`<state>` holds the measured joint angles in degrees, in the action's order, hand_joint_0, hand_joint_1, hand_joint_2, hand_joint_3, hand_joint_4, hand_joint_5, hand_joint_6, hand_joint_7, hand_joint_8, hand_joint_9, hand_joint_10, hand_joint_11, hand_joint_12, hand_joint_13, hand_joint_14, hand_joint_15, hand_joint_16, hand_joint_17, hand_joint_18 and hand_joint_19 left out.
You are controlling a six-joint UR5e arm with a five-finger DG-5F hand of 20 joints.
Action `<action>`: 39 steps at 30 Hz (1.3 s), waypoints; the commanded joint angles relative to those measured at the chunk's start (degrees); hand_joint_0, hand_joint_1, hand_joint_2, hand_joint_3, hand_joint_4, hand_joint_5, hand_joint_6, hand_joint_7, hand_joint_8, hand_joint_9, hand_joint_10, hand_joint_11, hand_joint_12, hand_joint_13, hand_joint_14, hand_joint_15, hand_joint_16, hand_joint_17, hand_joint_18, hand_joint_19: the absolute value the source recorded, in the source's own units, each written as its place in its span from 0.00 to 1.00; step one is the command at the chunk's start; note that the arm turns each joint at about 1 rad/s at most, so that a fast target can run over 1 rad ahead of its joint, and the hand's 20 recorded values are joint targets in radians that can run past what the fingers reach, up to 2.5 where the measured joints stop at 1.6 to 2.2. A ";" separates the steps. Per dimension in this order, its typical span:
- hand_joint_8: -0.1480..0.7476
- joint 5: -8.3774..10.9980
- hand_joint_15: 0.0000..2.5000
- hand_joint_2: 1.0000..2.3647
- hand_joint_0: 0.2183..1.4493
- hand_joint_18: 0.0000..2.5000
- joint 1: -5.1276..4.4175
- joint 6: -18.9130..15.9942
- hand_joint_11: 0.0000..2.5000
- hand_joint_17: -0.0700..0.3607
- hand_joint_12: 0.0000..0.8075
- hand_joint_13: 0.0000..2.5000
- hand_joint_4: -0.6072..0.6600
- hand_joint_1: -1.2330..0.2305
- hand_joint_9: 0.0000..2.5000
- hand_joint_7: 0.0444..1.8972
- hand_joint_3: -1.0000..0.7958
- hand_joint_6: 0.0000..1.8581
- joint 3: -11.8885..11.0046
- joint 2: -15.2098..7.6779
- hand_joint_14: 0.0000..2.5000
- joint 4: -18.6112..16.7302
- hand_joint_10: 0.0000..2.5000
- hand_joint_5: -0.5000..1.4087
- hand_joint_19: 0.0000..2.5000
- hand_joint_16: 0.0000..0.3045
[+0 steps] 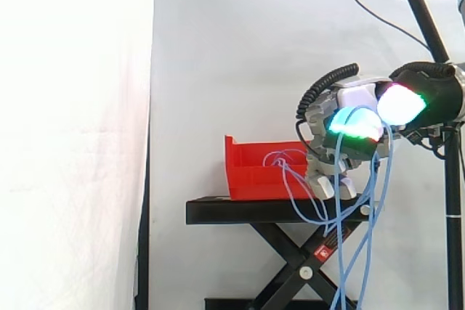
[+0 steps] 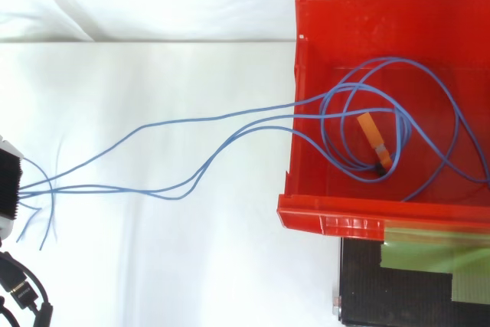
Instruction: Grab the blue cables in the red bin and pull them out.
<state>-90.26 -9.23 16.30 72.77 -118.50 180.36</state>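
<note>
**Side view.** The blue cables [image 1: 290,179] are thin, pale-blue strands. They rise out of the red bin [image 1: 254,172], spill over its right-hand rim and sag past the edge of the black stand [image 1: 240,212]. From there they climb to the hand [image 1: 349,117], which hangs just off the right end of the stand's top, well above it. More strands drop from the hand in long narrow loops, cut off by the view's bottom edge. The fingers are curled downward and clamped on the cables. Their thick pads [image 1: 402,103] glow cyan, green and red and hide the exact spot of the pinch. The bin is glossy moulded plastic and sits toward the left end of the stand's flat top. The stand itself is matte, with crossed scissor legs. A white curtain [image 1: 73,136] hangs behind.

**Top view.** Inside the bin [image 2: 306,212] the cables [image 2: 344,105] lie in several overlapping loops on the floor. They lie around a small orange cylinder [image 2: 374,139] with a dark tip. Three strands cross the bin's left wall and run in soft waves over the white surface [image 2: 153,281]. They gather at the view's left edge, where a black ribbed part of the hand is cut off. Short loose ends curl just below that spot. The bin's right side runs out of the view. Past its lower wall, a corner of the stand [image 2: 383,296] shows a greenish tape patch [image 2: 436,254].
</note>
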 commanded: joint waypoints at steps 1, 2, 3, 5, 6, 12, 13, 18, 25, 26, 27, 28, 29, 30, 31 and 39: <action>0.43 0.00 0.28 0.00 0.44 0.28 0.00 0.00 0.36 0.43 0.42 0.30 0.66 0.10 0.34 0.28 0.00 0.39 0.00 -0.06 0.01 0.00 0.01 0.67 0.39 0.17; 0.43 0.00 0.28 0.00 0.44 0.28 0.00 0.00 0.36 0.43 0.42 0.30 0.66 0.10 0.34 0.28 0.01 0.39 0.09 -0.06 0.01 0.00 0.01 0.67 0.39 0.17; 0.43 0.00 0.28 0.00 0.45 0.28 0.00 0.00 0.36 0.43 0.41 0.30 0.66 0.10 0.34 0.28 0.01 0.40 0.00 -0.06 0.01 0.00 0.01 0.67 0.39 0.17; 0.43 0.00 0.28 0.00 0.45 0.28 0.00 0.00 0.37 0.43 0.41 0.30 0.65 0.10 0.34 0.28 0.03 0.40 0.00 0.03 0.01 0.00 0.01 0.67 0.39 0.17; 0.42 0.00 0.28 0.00 0.45 0.28 0.00 0.00 0.37 0.43 0.41 0.30 0.66 0.10 0.34 0.28 0.05 0.40 0.00 0.03 0.01 0.00 0.01 0.67 0.39 0.17; 0.42 0.00 0.28 0.00 0.45 0.28 0.00 0.00 0.37 0.43 0.42 0.30 0.65 0.11 0.34 0.28 0.05 0.42 0.00 0.03 0.01 0.00 0.01 0.67 0.40 0.17; 0.43 0.00 0.28 0.00 0.45 0.28 0.00 0.00 0.36 0.43 0.42 0.29 0.65 0.12 0.34 0.28 0.05 0.40 0.00 0.03 0.01 0.00 0.01 0.67 0.39 0.17; 0.42 0.00 0.28 0.00 0.42 0.28 0.00 0.00 0.36 0.44 0.42 0.30 0.66 0.15 0.34 0.33 0.04 0.27 0.00 -0.06 0.01 0.00 0.01 0.69 0.40 0.17; 0.43 0.00 0.28 0.00 0.41 0.28 0.00 0.00 0.35 0.44 0.43 0.30 0.65 0.17 0.34 0.38 0.06 0.16 0.00 0.03 0.01 0.00 0.01 0.72 0.40 0.18; 0.43 0.00 0.28 0.00 0.42 0.28 0.00 0.00 0.35 0.44 0.43 0.30 0.65 0.17 0.34 0.38 0.06 0.15 0.00 -0.06 0.01 0.00 0.01 0.72 0.40 0.18; 0.42 0.00 0.28 0.00 0.42 0.27 0.00 0.00 0.36 0.44 0.42 0.30 0.65 0.17 0.34 0.39 0.06 0.14 0.00 -0.06 0.01 0.00 0.01 0.72 0.40 0.17; 0.42 0.00 0.28 0.00 0.42 0.27 0.00 0.00 0.35 0.44 0.42 0.30 0.65 0.17 0.34 0.40 0.07 0.13 0.00 0.03 0.01 0.00 0.01 0.73 0.40 0.17; 0.42 0.00 0.28 0.00 0.42 0.27 0.00 0.00 0.35 0.44 0.43 0.30 0.65 0.17 0.35 0.40 0.07 0.12 0.00 0.03 0.01 -0.09 0.01 0.73 0.40 0.17; 0.42 0.00 0.28 0.00 0.42 0.27 0.00 0.00 0.35 0.44 0.43 0.29 0.65 0.17 0.35 0.40 0.07 0.11 0.00 0.03 0.01 -0.09 0.01 0.73 0.40 0.17; 0.42 0.00 0.28 0.00 0.42 0.27 0.00 -0.09 0.35 0.44 0.43 0.29 0.65 0.18 0.35 0.41 0.07 0.11 0.09 0.03 0.01 -0.18 0.01 0.74 0.41 0.17; 0.42 0.00 0.28 0.00 0.42 0.27 0.00 -0.09 0.35 0.44 0.43 0.29 0.64 0.18 0.35 0.41 0.07 0.12 0.00 0.03 0.01 -0.18 0.01 0.75 0.41 0.17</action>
<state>-90.26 -9.23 16.25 72.79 -118.51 180.18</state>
